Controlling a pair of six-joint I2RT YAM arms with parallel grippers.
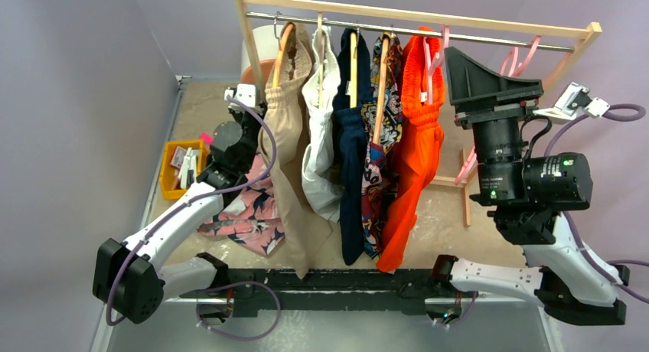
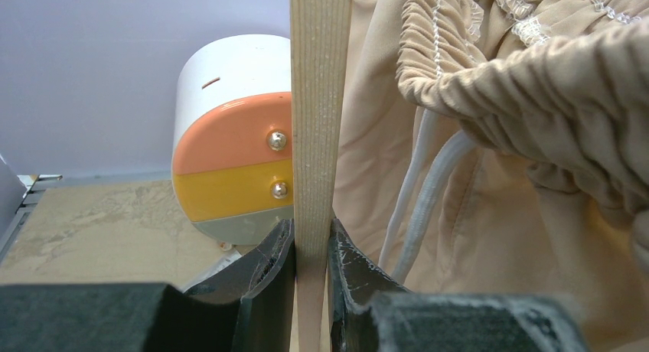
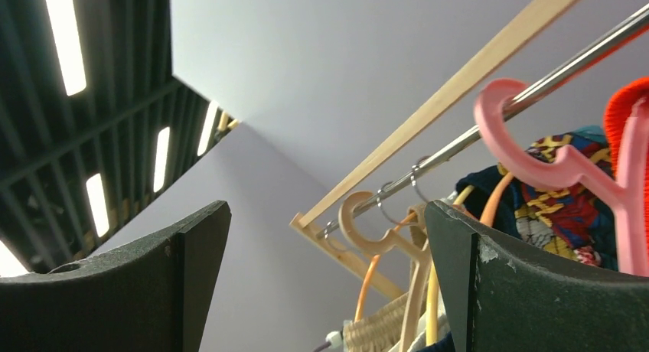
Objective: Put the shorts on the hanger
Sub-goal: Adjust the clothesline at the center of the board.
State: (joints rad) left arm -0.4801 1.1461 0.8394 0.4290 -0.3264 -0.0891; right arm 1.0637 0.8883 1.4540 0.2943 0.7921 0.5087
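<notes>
The pink shorts point(image 1: 243, 214), swirled navy and white, lie crumpled on the table point(image 1: 444, 214) at near left, stretched left to right. The left gripper point(image 2: 312, 249) pinches the rack post point(image 2: 320, 99). The right gripper point(image 3: 329, 275) gapes wide, empty.

Between left fingers point(image 2: 356, 275), post point(image 2: 320, 99): raw wood, grainy, matt. Fingers: black plastic, scuffed. Cloth point(image 2: 536, 138) right of them: tan, gathered, matt. Rail point(image 3: 582, 56) above right fingers point(image 3: 528, 291): polished metal.
</notes>
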